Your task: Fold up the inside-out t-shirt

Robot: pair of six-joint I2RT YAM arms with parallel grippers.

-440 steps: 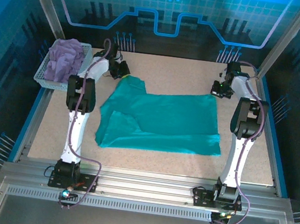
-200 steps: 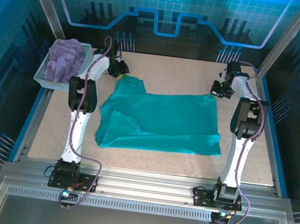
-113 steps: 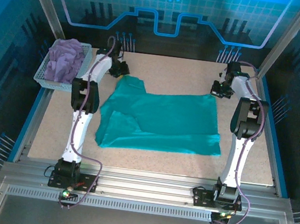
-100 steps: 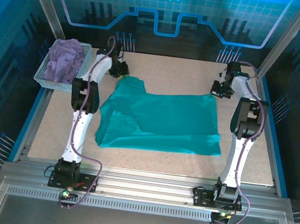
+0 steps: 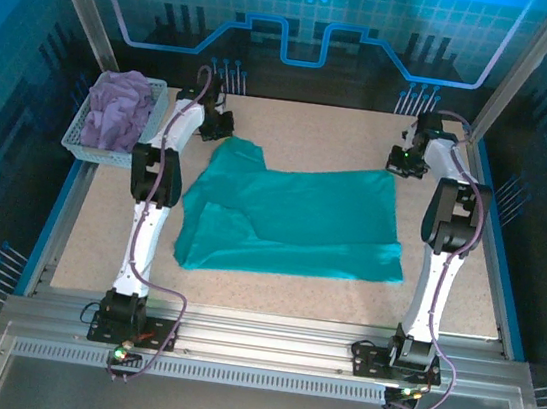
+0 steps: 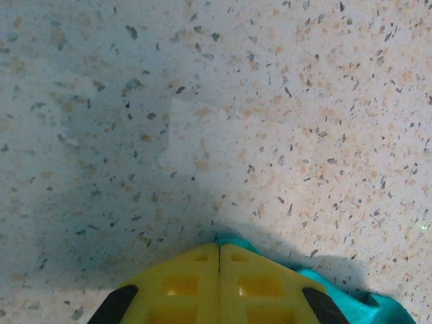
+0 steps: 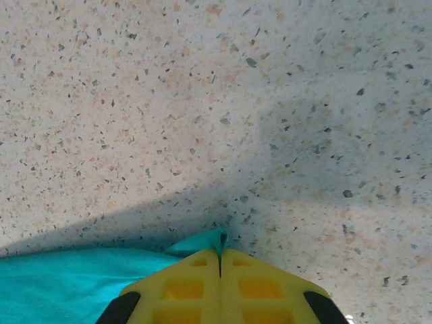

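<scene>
The inside-out t-shirt [image 5: 292, 217] lies mostly flat in the middle of the table, teal, with its left part folded over. My left gripper [image 5: 221, 127] is at the shirt's far left corner. In the left wrist view its yellow fingers [image 6: 263, 283] are pressed together, and teal cloth [image 6: 337, 290] comes out from under their tip, so the left gripper [image 6: 219, 247] is shut on that corner. My right gripper [image 5: 398, 160] is at the far right corner. In the right wrist view the right gripper [image 7: 220, 254] is shut, with a peak of teal cloth [image 7: 202, 241] pinched between the fingers.
A white basket [image 5: 78, 143] holding a lavender garment [image 5: 117, 108] stands at the far left, beside the left arm. Bare speckled tabletop [image 5: 313, 134] lies beyond the shirt up to the back wall. More bare table [image 5: 292, 293] runs along the near edge.
My left gripper has closed on the shirt's far left corner after shifting slightly toward the back. The right gripper and the shirt have stayed where they were.
</scene>
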